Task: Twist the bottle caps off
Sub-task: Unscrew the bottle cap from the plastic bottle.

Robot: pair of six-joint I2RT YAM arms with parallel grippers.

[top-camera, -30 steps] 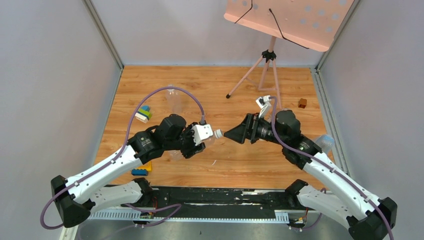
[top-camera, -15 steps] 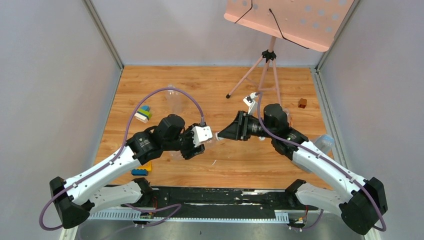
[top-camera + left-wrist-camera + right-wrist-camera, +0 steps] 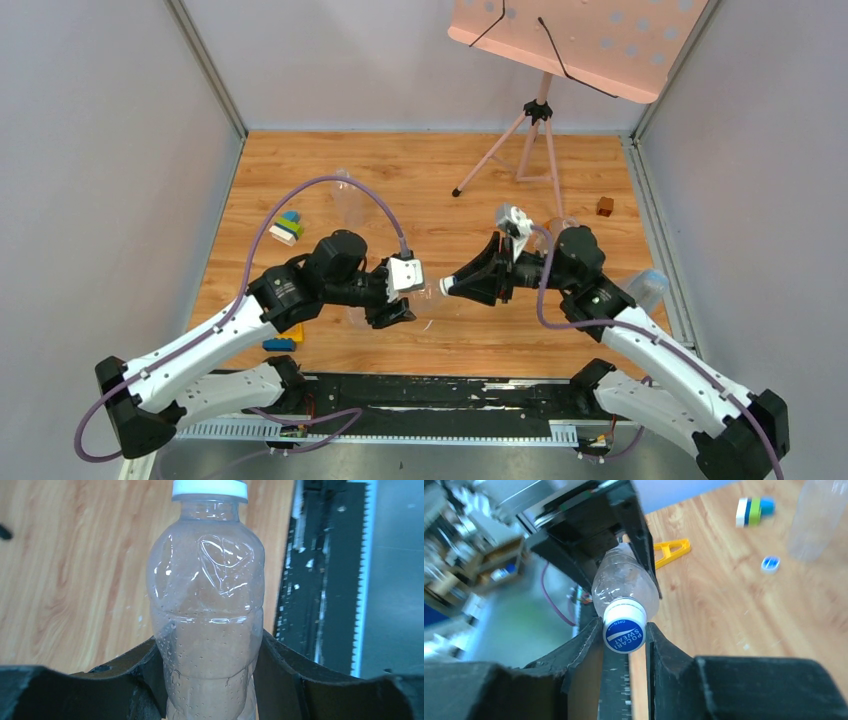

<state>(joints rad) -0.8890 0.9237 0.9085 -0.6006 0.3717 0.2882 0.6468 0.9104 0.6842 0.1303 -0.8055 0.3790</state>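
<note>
Fingers [image 3: 280, 670] of the left gripper [image 3: 207, 680] press both sides of a clear, dented plastic bottle [image 3: 207, 605], holding it roughly level above the middle of the wooden table [image 3: 440, 170] with its neck pointing right. Its small round white screw cap [image 3: 624, 630], blue-labelled on top, is pinched from both sides by the right gripper [image 3: 624, 639]. On the table's left side lie a loose blue-and-white cap [image 3: 770, 563], near a second clear bottle [image 3: 819, 515], and stacked coloured blocks [image 3: 287, 227]. A small brown cube [image 3: 605, 206] sits far right.
</note>
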